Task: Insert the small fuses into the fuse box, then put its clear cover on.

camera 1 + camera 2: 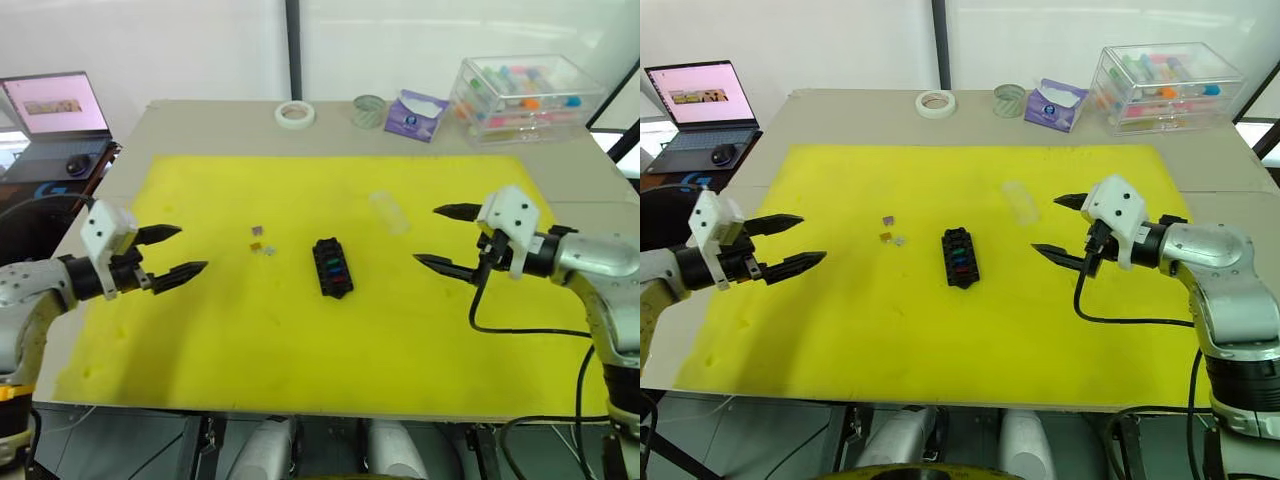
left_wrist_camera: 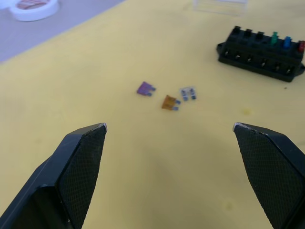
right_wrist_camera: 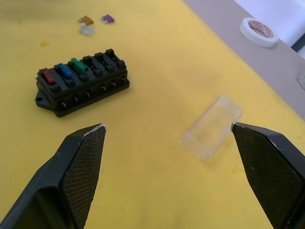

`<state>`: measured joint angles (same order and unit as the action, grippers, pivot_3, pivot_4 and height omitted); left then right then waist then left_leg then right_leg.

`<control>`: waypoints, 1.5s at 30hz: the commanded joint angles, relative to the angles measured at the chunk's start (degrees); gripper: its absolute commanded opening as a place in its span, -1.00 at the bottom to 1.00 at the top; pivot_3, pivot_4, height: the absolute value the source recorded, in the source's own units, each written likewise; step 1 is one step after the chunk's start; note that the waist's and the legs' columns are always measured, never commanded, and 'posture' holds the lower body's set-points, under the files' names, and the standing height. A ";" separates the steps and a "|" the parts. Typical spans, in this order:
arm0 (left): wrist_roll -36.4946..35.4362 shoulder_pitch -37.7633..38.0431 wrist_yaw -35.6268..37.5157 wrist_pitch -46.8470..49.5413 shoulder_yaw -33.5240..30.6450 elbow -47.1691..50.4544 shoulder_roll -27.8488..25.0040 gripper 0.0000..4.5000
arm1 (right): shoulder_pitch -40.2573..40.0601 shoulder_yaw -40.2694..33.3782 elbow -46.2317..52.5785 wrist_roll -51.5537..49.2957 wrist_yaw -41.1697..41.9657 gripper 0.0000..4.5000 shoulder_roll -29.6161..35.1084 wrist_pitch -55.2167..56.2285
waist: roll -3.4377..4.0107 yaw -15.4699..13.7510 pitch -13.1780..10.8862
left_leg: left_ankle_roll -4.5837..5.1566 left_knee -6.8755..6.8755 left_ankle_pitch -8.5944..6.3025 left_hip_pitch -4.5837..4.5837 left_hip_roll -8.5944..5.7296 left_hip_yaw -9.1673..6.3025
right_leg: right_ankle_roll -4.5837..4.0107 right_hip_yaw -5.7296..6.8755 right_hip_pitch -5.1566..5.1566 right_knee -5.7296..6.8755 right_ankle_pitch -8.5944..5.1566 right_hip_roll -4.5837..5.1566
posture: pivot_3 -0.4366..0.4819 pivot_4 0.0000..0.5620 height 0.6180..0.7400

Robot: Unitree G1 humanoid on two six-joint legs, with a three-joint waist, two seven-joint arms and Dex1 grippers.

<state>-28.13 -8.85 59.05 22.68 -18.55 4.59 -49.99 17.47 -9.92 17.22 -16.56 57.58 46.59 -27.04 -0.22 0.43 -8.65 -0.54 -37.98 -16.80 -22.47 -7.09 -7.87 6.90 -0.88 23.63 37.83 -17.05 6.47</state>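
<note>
The fuse box [image 1: 332, 267] is set mid-mat on the yellow mat [image 1: 300, 340], with red, blue and green fuses already seated in it. Three loose fuses [image 1: 262, 240], purple, amber and grey, are left just beside the fuse box, toward the left gripper [image 1: 180, 251]. The clear cover [image 1: 388, 210] is lying near the box, toward the right gripper [image 1: 440, 237]. Both grippers are spread wide and empty. Insertion is judged half done; a fine pinch on one loose fuse is called for next
</note>
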 commanded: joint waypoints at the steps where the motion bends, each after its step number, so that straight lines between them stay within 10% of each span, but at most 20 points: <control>1: 0.07 -0.07 -0.68 -0.92 -0.84 1.27 -0.17 1.00 | -1.19 -1.49 1.54 -0.90 -1.90 0.99 0.21 0.53 | 0.00 -0.07 0.00 | 0.01 0.00 0.00 0.00 0.00 0.00 | 0.00 0.00 -0.02 -0.03 0.00 0.00 | -0.05 -0.47 1.00; 16: -3.29 0.07 -5.41 4.83 -2.02 3.75 2.13 1.00 | 5.11 1.86 1.98 -3.41 -4.57 0.99 -0.37 -1.19 | 0.00 0.21 0.00 | 0.01 0.01 -0.01 0.01 0.01 0.01 | 0.00 0.00 -0.01 -0.03 0.00 -0.01 | -0.05 -0.47 1.00; 29: -35.13 2.12 -31.06 37.82 -13.80 12.36 16.81 1.00 | 21.76 17.87 5.66 -3.63 -4.35 0.99 -7.26 -6.04 | -0.05 0.02 0.01 | 0.01 -0.08 0.00 0.00 0.02 -0.02 | 0.00 0.01 0.00 0.05 0.00 -0.02 | -0.05 -0.47 1.00; 38: -67.78 -1.03 -61.19 40.19 -13.04 2.71 24.42 1.00 | 22.11 19.14 5.68 -3.21 -6.32 0.99 -9.34 -6.46 | -0.19 0.20 0.06 | 0.00 -0.12 0.00 0.02 0.00 -0.03 | 0.00 -0.02 0.01 0.11 0.00 -0.01 | -0.05 -0.47 1.00; 45: -77.74 -5.63 -70.44 37.52 -8.09 -3.99 22.67 1.00 | 22.47 18.92 5.57 -3.55 -6.49 0.99 -9.49 -6.95 | -0.19 0.17 0.06 | 0.00 -0.15 0.00 0.02 -0.02 -0.02 | 0.00 -0.03 0.03 0.14 0.00 -0.02 | -0.05 -0.47 1.00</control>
<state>-102.15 -13.38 -10.20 61.46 -27.09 0.88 -26.79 38.93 10.38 21.44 -19.77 51.40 37.22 -34.30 -0.41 0.60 -8.59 -0.54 -38.12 -16.79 -22.46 -7.12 -7.88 6.90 -0.91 23.66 37.97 -17.05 6.46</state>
